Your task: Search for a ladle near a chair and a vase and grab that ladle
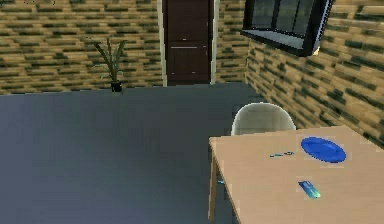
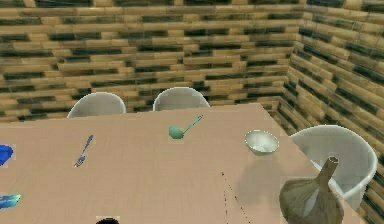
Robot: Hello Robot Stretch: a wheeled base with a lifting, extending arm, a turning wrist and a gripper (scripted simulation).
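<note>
A green ladle (image 2: 185, 126) lies on the light wooden table (image 2: 150, 175) near its far edge, in the arm side view. Just beyond it stands a white chair (image 2: 181, 98), with a second white chair (image 2: 97, 104) to its left. A brownish narrow-necked vase (image 2: 315, 195) stands at the table's right corner, with a third white chair (image 2: 337, 152) behind it. A small pale bowl (image 2: 262, 142) sits between the ladle and the vase.
A blue utensil (image 2: 84, 150) and a blue plate's edge (image 2: 4, 153) lie on the table's left part. In the forward view the table (image 1: 260, 185) carries a blue plate (image 1: 323, 149), with a white chair (image 1: 262, 118) behind. Open dark floor (image 1: 100, 150) leads to a door (image 1: 188, 40) and a plant (image 1: 112, 62).
</note>
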